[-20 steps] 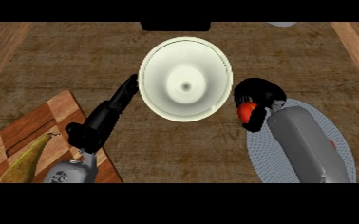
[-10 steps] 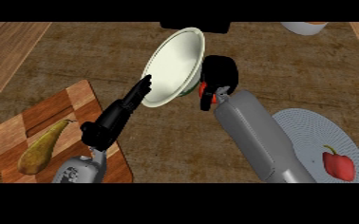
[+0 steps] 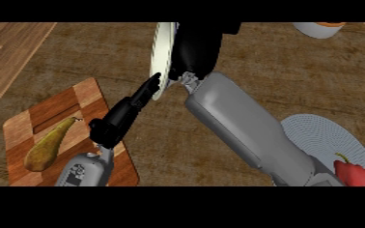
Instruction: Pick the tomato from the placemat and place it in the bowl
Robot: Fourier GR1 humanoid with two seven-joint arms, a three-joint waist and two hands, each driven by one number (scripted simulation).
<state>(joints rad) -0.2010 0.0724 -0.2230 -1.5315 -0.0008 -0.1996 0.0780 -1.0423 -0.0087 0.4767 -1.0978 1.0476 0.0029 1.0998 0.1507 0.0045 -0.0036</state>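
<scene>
Against the bowl [image 3: 162, 53] at upper centre, right robot hand [image 3: 194, 48] hides its grasp and any tomato, placing unconfirmed; left robot hand [image 3: 125, 113] straight-fingered.

Even, muted light, faint shadows

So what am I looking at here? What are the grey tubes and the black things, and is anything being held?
This is a single picture taken from the robot's head, looking steeply down at a wooden counter. The grey tubes are its forearms, and each ends in a black hand. The left hand has straight fingers at the rim of a white bowl, which shows only as a thin sliver from this angle. The right hand is against the outer side of that bowl; whether it holds anything is hidden. At the left, a pear lies on a cutting board. At the lower right, a red fruit sits on a round placemat.
</scene>
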